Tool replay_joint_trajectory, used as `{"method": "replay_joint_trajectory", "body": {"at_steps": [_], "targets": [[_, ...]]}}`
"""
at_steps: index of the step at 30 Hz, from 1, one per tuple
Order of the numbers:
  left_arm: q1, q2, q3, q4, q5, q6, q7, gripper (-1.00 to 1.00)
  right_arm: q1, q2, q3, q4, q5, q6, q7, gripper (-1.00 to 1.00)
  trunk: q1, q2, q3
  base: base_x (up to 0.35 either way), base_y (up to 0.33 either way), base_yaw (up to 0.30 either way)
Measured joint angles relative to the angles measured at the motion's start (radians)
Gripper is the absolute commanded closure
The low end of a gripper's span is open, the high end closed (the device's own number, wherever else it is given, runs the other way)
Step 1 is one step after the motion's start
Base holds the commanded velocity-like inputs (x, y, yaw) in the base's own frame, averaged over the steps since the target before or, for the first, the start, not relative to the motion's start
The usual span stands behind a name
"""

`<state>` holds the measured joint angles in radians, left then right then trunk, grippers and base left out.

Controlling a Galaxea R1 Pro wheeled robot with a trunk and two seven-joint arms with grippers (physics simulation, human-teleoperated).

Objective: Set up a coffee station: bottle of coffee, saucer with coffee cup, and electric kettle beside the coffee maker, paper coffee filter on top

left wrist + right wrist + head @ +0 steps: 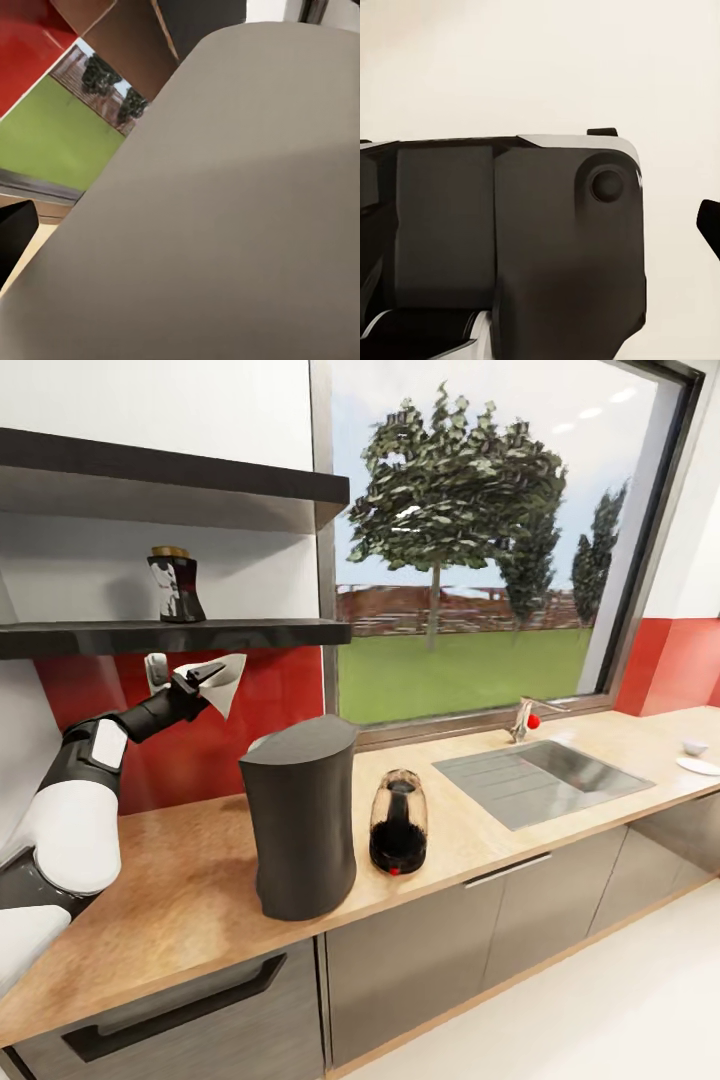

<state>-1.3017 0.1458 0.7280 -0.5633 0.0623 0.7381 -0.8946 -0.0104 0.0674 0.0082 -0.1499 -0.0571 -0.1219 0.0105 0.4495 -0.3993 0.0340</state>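
At the left of the head view, the left end effector (205, 678) is pinched on the paper filter (226, 680), carrying it above and left of the coffee maker (300, 815) (probably for a drop onto the slanted top). The coffee jar (176, 585) waits on the lower shelf (200, 632). The kettle (398, 822) stands just beside the coffee maker on the counter (190, 890). The right end effector's state I cannot tell.

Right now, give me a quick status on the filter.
Left gripper shut on paper coffee filter, raised beside coffee maker, under kitchen shelf. Filter not yet on top. Right gripper state unclear. Nothing between filter and the top.
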Motion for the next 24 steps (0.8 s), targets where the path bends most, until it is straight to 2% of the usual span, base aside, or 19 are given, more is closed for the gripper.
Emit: {"method": "replay_joint_trajectory", "body": {"at_steps": [7,13,20,24], "targets": [[0.001,-0.003,-0.002,0.012,0.003,0.0,0.003,1.0,0.0,0.0,-0.001,0.0,0.0,0.0,-0.001,-1.0,0.0,0.0,0.0,0.011,0.0,-0.002],[0.013,-0.002,0.001,0.015,0.003,0.001,0.005,1.0,0.0,0.0,-0.001,0.0,-0.001,0.0,-0.001,-1.0,0.0,0.0,0.0,0.0,0.0,-0.172],[0.014,0.0,0.002,0.015,0.002,0.004,0.004,1.0,0.0,0.0,-0.001,0.0,-0.001,0.0,-0.001,-1.0,0.0,0.0,0.0,0.001,0.0,-0.024],[0.013,0.0,0.002,0.016,0.0,0.007,0.004,1.0,0.0,0.0,-0.001,0.0,-0.001,0.0,-0.001,-1.0,0.0,0.0,0.0,0.165,0.101,-0.001]]}}
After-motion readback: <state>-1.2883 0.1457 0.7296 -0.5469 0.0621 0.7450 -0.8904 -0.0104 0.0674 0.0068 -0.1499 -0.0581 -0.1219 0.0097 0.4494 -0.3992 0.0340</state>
